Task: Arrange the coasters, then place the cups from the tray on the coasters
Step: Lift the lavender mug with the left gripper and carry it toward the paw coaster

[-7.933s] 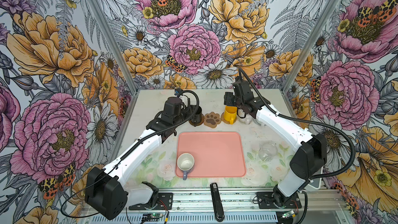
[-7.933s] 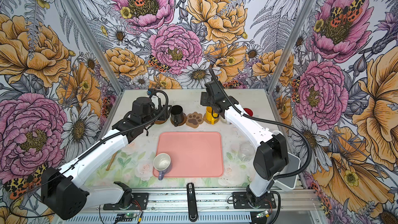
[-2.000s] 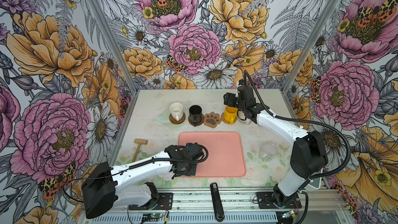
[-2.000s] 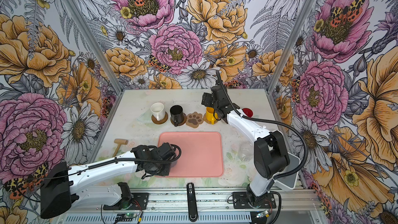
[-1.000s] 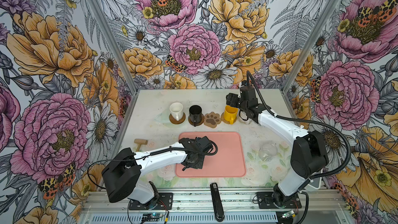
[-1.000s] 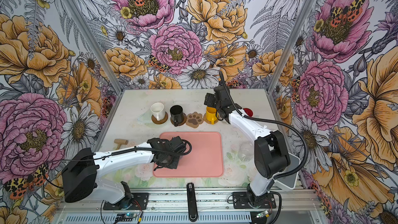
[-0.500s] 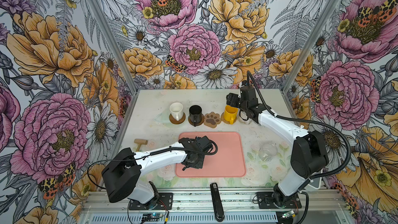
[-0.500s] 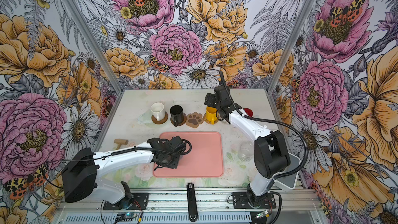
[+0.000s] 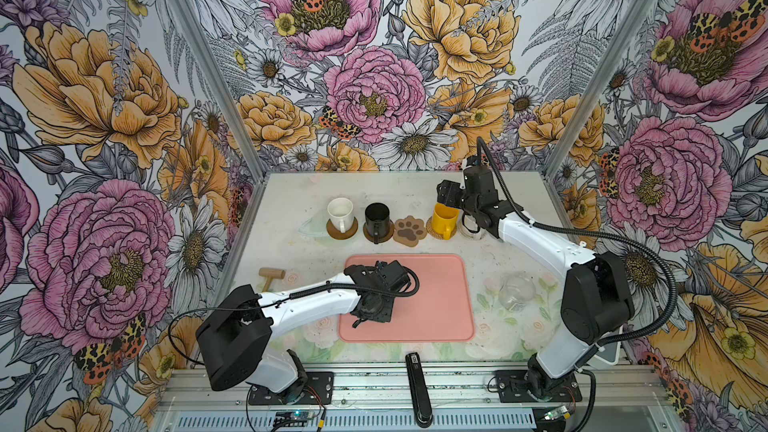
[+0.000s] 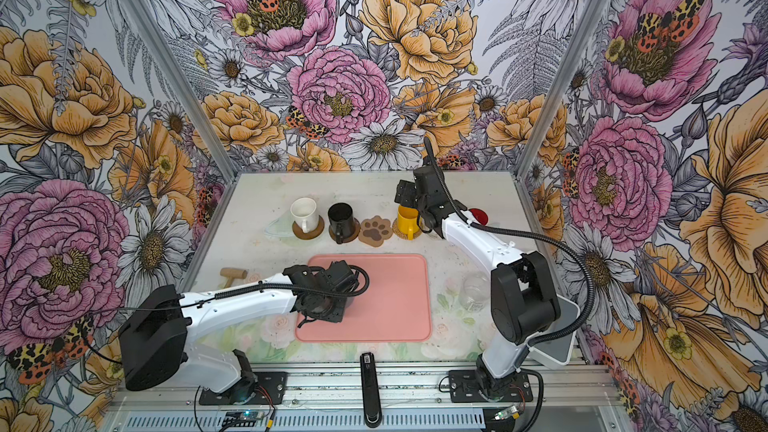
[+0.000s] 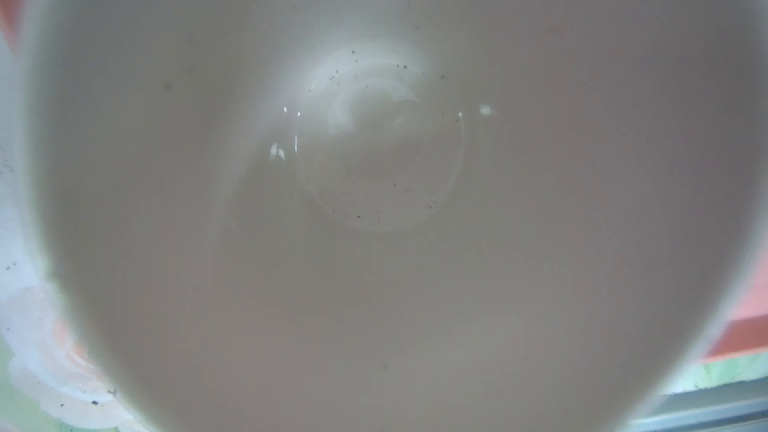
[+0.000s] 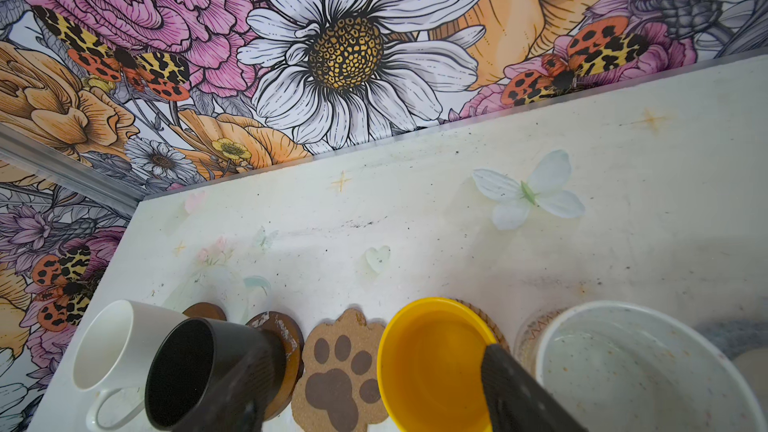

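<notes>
Currently, left to right, from my console:

- Mallet (image 9: 271,275): on the table left of the tray; the left arm hid it eight seconds ago.
- Left gripper (image 9: 372,311): low over the tray's (image 9: 436,297) left part, having come from the back row. Its wrist camera looks straight down into a cup (image 11: 382,184) with a pale inside. The jaws stand a little open and are closing; I cannot tell whether they hold it.
- White cup (image 9: 340,211): on a brown disc (image 9: 347,231), a spot the arm covered before.
- Black cup (image 9: 377,218): on the second disc (image 9: 384,236), unmoved.
- Paw coaster (image 9: 409,231): between the black and yellow cups.
- Yellow cup (image 9: 442,218): on a woven coaster (image 12: 490,317).
- Right gripper (image 9: 451,201): just above the yellow cup, barely shifted, jaws spread wide, clamping nothing.
- Speckled cup (image 12: 644,367): just beside the yellow cup.
- Jar (image 9: 516,290): right of the tray.
- Bar (image 9: 417,388): at the front rail, with a pale mark too small to read.
</notes>
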